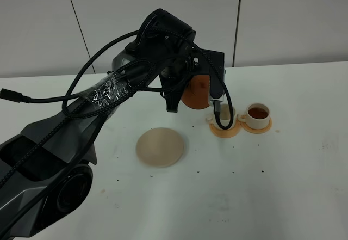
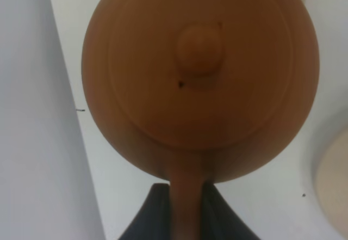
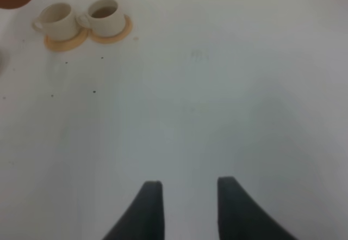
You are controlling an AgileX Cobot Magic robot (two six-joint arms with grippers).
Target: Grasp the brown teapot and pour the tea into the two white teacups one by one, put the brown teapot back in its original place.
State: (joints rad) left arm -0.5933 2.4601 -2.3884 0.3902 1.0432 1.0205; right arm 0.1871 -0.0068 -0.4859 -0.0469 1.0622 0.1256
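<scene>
- White surface flecked with dark specks, with grey wall panels at the far side.
- Clamped by the left hand on its straight side handle: the brown teapot, hanging clear of the surface at far centre, a hold that leaves body and spout free for tipping.
- Stationed just left of the left teacup, probably because that one looks empty from the right wrist, while the right teacup is already dark with tea.
- Cannot tell the pot's tilt or see its spout; both hidden behind the hand.
- Set side by side on touching orange coasters, so a short shift serves both cups.
- Bare and well apart, nearer and to the left: the pale beige disc, free for the pot's return.
- Parked over bare surface away from the pour: the right hand, fingers slightly parted, holding nothing.
</scene>
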